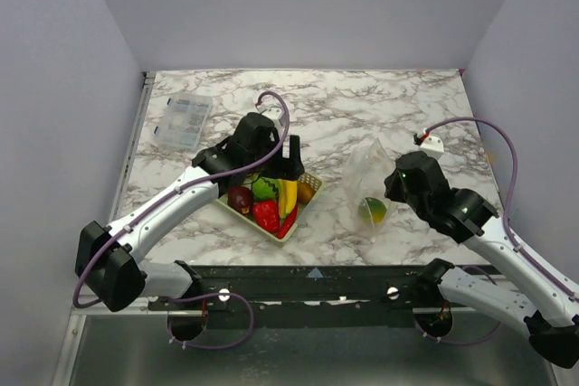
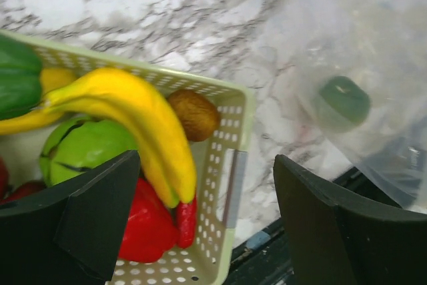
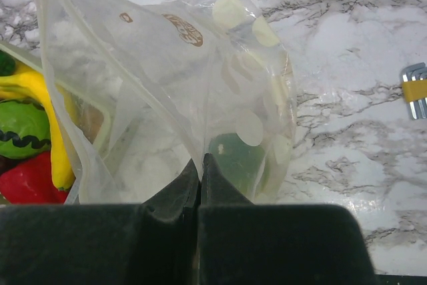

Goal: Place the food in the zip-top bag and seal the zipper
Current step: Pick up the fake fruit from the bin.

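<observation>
The pale yellow basket (image 1: 308, 203) holds the food: bananas (image 2: 143, 128), a green fruit (image 2: 83, 148), a red pepper (image 2: 147, 228), a brown kiwi (image 2: 195, 113) and a green pepper (image 2: 17, 75). My left gripper (image 2: 207, 221) is open and empty above the basket's right corner. The zip-top bag (image 1: 366, 178) stands right of the basket with a green fruit (image 3: 240, 158) inside. My right gripper (image 3: 201, 165) is shut on the bag's edge and holds it up. The bag also shows in the left wrist view (image 2: 373, 51).
A clear compartment box (image 1: 184, 120) lies at the back left. A small white and red cable mount sits on my right gripper. Hex keys with a yellow band (image 3: 417, 89) lie right of the bag. The table's front edge runs just below the basket.
</observation>
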Action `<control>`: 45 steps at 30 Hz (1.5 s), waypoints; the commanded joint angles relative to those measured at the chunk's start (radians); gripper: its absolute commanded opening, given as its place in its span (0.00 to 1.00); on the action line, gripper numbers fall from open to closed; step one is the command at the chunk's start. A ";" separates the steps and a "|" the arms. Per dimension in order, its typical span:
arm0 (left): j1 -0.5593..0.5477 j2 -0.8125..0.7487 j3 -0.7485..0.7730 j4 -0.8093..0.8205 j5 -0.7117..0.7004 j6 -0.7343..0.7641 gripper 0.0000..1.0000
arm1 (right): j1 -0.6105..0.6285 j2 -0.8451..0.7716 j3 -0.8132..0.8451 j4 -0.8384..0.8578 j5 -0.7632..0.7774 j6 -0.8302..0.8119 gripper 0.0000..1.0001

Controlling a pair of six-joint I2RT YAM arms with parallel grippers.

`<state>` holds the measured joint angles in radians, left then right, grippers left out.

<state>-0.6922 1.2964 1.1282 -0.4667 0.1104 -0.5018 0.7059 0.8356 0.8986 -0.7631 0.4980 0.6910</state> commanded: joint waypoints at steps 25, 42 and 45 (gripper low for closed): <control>0.113 0.081 -0.122 -0.070 -0.252 -0.138 0.91 | 0.004 -0.003 -0.027 0.037 -0.017 -0.031 0.01; -0.127 0.207 -0.004 -0.113 -0.347 -0.380 0.74 | 0.003 0.000 -0.030 0.041 -0.026 -0.034 0.01; -0.140 0.257 0.001 -0.120 -0.366 -0.387 0.71 | 0.003 -0.005 -0.029 0.039 -0.025 -0.035 0.01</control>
<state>-0.8169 1.4921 1.1015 -0.5655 -0.1898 -0.8444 0.7059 0.8448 0.8814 -0.7486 0.4812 0.6628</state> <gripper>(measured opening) 0.735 0.008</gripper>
